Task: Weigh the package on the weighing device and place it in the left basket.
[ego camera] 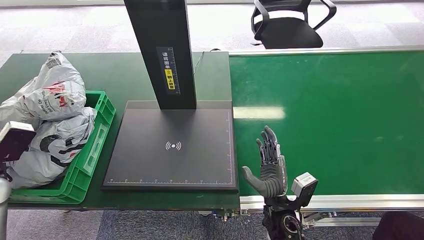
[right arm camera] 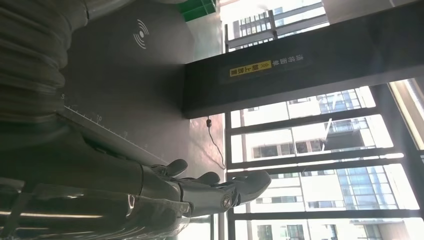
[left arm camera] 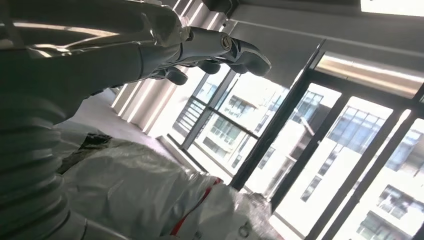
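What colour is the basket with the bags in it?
The basket is bright green, clearest in the head view.

Grey carpet floor [ego camera: 75,25]. Black mesh office chair [ego camera: 288,22] beyond the green conveyor belt [ego camera: 340,115]. Tall dark-framed windows [right arm camera: 320,150], bright daylight, buildings outside.

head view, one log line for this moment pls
black scale platform: bare | white plastic packages: in green basket | right hand: open, over green belt

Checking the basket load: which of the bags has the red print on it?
The top bag, heaped highest at the far end of the green basket. The bag under it shows dark markings instead.
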Robot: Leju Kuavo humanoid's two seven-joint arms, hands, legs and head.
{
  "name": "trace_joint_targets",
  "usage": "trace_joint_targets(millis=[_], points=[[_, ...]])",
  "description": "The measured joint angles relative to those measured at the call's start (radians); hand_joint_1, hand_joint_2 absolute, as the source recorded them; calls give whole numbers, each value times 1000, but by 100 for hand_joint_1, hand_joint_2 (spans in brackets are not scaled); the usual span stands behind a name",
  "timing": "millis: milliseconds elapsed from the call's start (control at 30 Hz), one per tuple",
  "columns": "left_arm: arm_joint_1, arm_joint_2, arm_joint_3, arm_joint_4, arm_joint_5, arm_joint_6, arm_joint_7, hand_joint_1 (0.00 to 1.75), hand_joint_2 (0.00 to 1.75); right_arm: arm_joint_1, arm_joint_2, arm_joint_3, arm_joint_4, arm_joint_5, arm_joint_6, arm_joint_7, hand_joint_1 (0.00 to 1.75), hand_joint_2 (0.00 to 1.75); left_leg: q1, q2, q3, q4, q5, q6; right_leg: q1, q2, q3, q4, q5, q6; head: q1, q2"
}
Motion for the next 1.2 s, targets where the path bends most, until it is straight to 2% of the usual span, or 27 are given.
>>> trace_joint_targets(millis=[100,200,333,433,567,633,733,800,867,1000,1200], points=[[40,-38,17,-67,156,128,-134,0,175,0,2,1,0,-3,-7,0,0,175,0,1,0,0,0,0,0,0,0,0,0,0,0,0],[126,-114,27,-190,324,264,-289,0,175,0,7,2,0,-9,-17,0,0,175,-1,1,0,0,-2,0,-1,0,0,-1,0,1,0,0],[217,-184,25,-311,405,313,-359,0,175,1,13,3,-1,-1,-43,-5,0,175,-1,-1,0,0,-2,0,-1,-1,1,-1,-1,1,0,0],[317,-264,2,-420,457,339,-426,0,175,15,22,4,-19,60,-129,-14,0,175,-1,1,2,0,-3,0,-1,1,1,-1,-2,1,0,0],[465,-378,-146,-564,470,413,-436,0,175,54,39,23,-65,154,-261,-18,0,175,-1,0,2,0,-5,1,-2,0,2,-2,-3,3,0,0],[501,-412,-237,-590,508,390,-436,0,175,71,47,37,-81,178,-303,-18,0,175,-2,-1,2,0,-5,2,-2,-1,3,-2,-3,3,0,0],[521,-447,-346,-559,546,251,-434,0,175,88,54,53,-95,206,-334,-10,0,175,-1,-2,3,0,-5,2,-2,-1,4,-2,-3,3,0,0],[526,-473,-388,-507,542,140,-429,0,175,98,57,59,-102,231,-346,4,0,175,-1,-2,4,0,-5,2,-2,-1,5,-2,-3,3,0,0],[529,-499,-408,-453,534,68,-427,0,175,109,60,66,-106,248,-353,17,0,175,-1,-2,4,0,-5,2,-2,-1,5,-2,-3,3,0,0],[531,-532,-421,-388,528,30,-429,0,175,123,63,75,-108,258,-358,22,0,175,-1,-2,4,0,-5,2,-2,-1,5,-2,-3,3,0,0],[535,-556,-424,-353,524,15,-428,0,175,128,64,77,-108,259,-361,22,0,175,-1,-2,4,0,-5,2,-2,-1,5,-2,-3,3,0,0]])
